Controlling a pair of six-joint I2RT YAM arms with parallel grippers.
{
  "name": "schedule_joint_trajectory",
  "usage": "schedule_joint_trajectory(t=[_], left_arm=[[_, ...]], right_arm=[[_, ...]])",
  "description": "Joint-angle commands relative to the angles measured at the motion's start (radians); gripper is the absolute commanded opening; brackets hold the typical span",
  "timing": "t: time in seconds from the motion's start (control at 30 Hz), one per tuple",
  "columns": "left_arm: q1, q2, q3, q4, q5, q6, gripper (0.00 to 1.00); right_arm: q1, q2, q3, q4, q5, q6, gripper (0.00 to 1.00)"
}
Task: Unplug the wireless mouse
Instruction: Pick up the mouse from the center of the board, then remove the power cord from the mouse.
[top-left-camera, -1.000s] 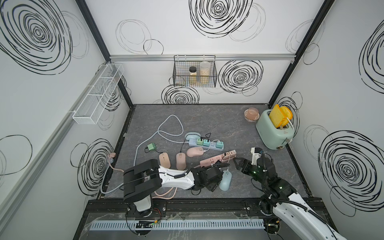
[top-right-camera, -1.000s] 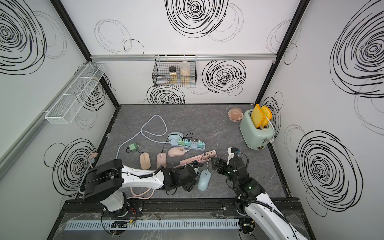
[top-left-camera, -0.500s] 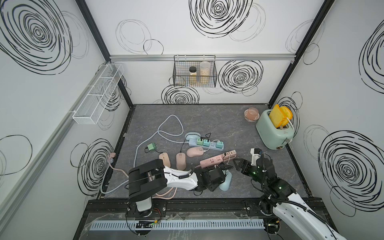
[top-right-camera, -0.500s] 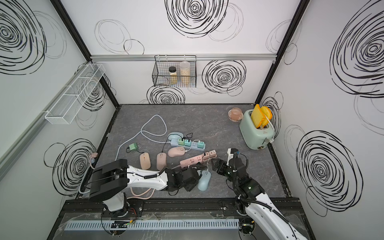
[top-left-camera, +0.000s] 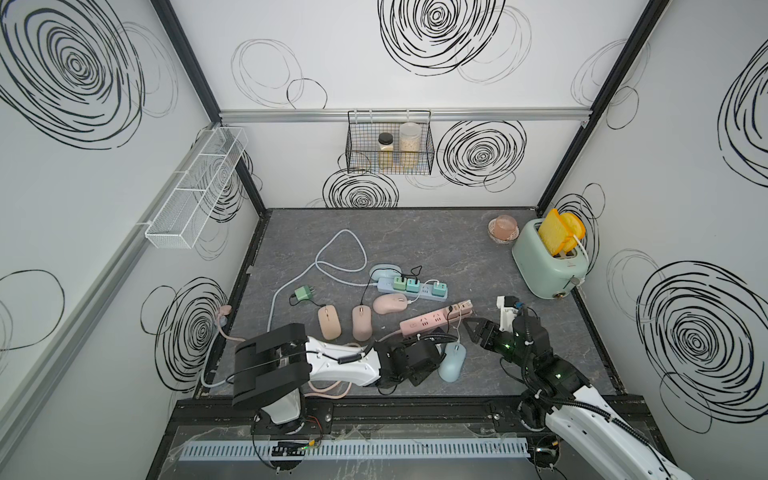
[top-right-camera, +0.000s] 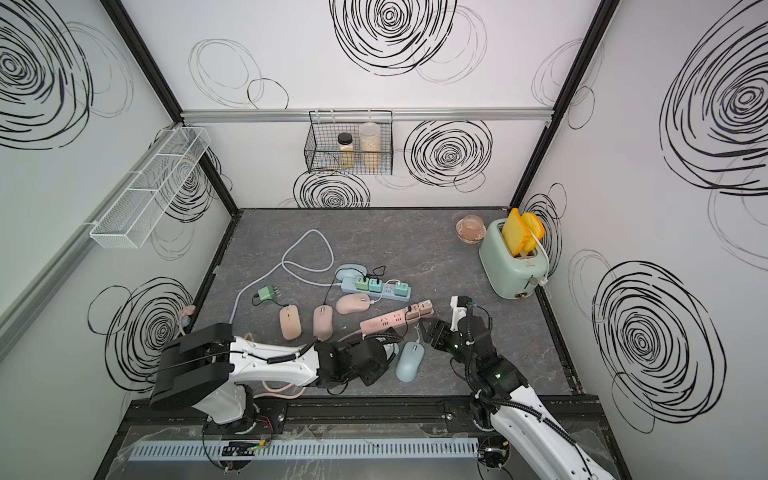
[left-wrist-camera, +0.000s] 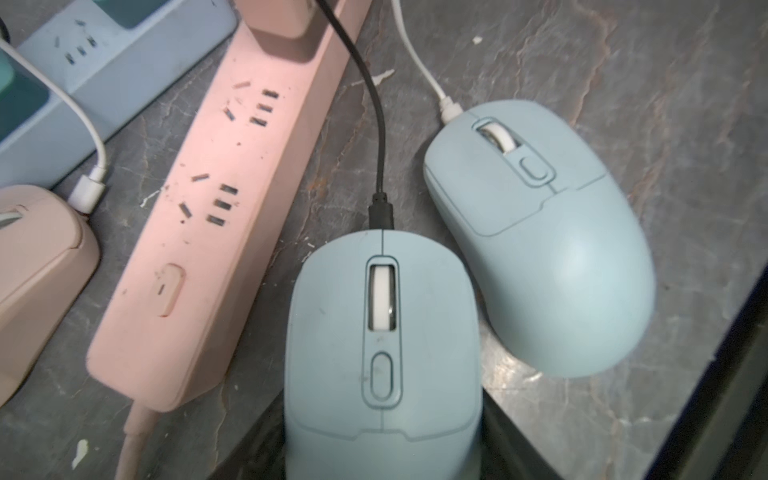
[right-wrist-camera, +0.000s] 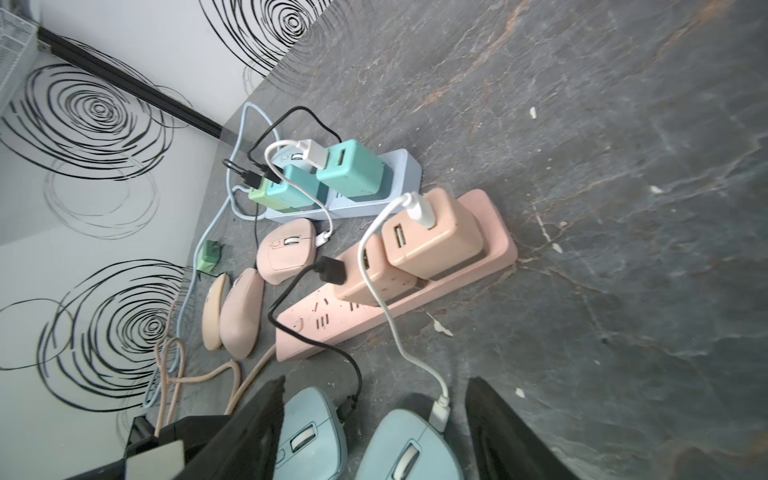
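As the left fingers (left-wrist-camera: 519, 449) have narrowed around the black-corded blue mouse (left-wrist-camera: 382, 353), whether gripping is unclear, the parted right fingers (right-wrist-camera: 507, 432) look ready to pull its plug (left-wrist-camera: 380, 208).

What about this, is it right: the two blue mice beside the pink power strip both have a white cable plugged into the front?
Not quite. Only one blue mouse has a white cable; the other blue mouse has a black cable. The left wrist view shows it. Both do lie beside the pink power strip.
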Motion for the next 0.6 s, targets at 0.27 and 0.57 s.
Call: schedule_joint_trajectory(t=[0.27,0.57], left_arm=[[-0.002,-0.232,-0.166,0.326,0.01,-0.015,0.0],[0.027,-0.29,-0.217,0.382,0.051,-0.057,0.0]], right_arm=[[0.118,0.066,-0.053,0.265,-0.081,0.101,0.63],[0.205,0.202,-0.035,0.415,-0.052,0.159,0.58]])
